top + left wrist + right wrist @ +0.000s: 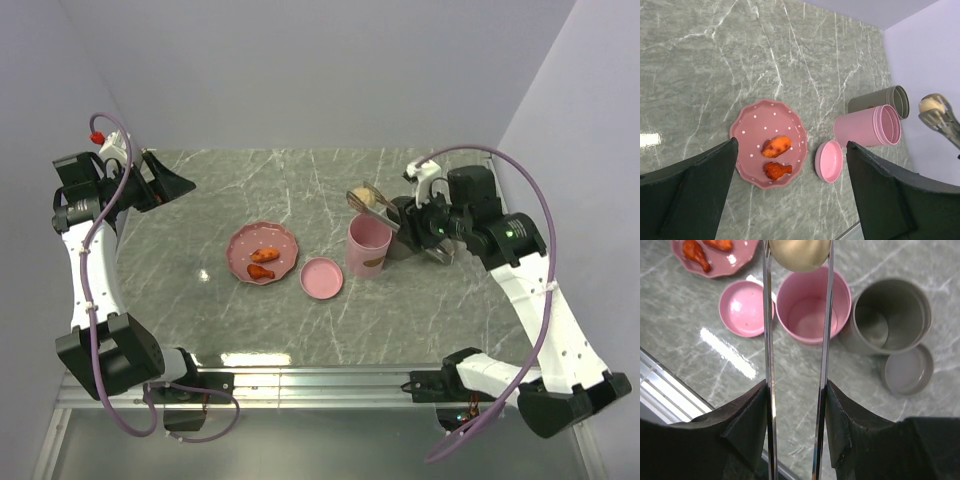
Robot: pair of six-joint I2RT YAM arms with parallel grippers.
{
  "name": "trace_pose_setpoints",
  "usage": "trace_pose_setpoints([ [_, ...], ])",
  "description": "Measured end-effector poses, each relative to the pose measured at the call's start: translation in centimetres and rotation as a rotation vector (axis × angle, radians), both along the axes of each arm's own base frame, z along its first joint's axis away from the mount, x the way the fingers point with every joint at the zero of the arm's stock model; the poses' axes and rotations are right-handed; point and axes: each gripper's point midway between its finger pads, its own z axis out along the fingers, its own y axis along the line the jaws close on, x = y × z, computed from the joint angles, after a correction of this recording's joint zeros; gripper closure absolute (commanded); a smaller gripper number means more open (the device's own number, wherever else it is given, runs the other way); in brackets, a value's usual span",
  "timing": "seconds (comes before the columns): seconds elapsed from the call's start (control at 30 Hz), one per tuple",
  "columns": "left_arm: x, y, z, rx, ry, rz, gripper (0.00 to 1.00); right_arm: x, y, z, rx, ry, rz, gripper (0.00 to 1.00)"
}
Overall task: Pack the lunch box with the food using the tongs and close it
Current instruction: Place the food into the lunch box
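Between lilac walls (300,70), marbled tabletop (250,185)

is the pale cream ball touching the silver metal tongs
Touching: right wrist view shows the pale cream ball wedged between both arms of the silver metal tongs.

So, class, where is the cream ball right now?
In the right wrist view the cream ball is pinched between the tips of the tongs, which the right gripper holds, just above the open pink container on the robot's right.
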Motion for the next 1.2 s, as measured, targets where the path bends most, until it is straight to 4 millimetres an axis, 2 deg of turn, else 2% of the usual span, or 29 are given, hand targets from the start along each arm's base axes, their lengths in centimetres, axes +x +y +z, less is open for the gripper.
trace_pose_setpoints([
  [0.17, 0.0, 0.0, 0.0, 0.0, -0.001, -0.004, 0.05, -1.2, -1.7, -2.5, -0.009, 0.049, -0.042, 0.49],
  [0.47, 0.0, -0.1, 0.0, -0.004, 0.0, -0.009, 0.05, -1.4, -2.4, -4.8, -0.025, 0.102, -0.064, 0.48],
  [0.93, 0.1, 0.0, -0.2, 0.005, -0.003, -0.014, 0.05, -1.1, -2.5, -5.4, -0.037, 0.121, -0.072, 0.37],
  [1.1, 0.1, 0.0, -0.2, 0.005, -0.002, -0.014, 0.05, -1.1, -2.4, -5.4, -0.036, 0.125, -0.069, 0.37],
  [1.2, 0.1, 0.0, -0.2, 0.004, -0.002, -0.015, 0.05, -0.8, -2.0, -4.7, -0.022, 0.122, -0.055, 0.38],
])
